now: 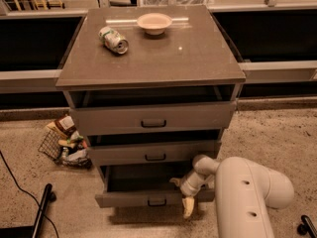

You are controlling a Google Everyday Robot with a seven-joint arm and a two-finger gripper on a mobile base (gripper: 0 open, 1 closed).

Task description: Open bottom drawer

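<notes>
The bottom drawer [148, 198] is the lowest grey front of the cabinet, with a small dark pull handle [157, 201]. It stands pulled out further than the two above, and its dark inside shows. My gripper [184, 196] is at the right part of its front panel, coming in from the white arm [245, 197] at the lower right. One finger [175, 182] is inside the drawer and the other [188, 207] hangs in front of the panel, so the gripper straddles the panel's top edge, to the right of the handle.
The middle drawer [154, 153] and the top drawer [152, 118] stand slightly open. A tipped can [113, 39] and a bowl [154, 22] are on the cabinet top [198, 58]. A wire basket of litter [65, 143] is on the floor at the left, and a black cable and pole [39, 209] at the lower left.
</notes>
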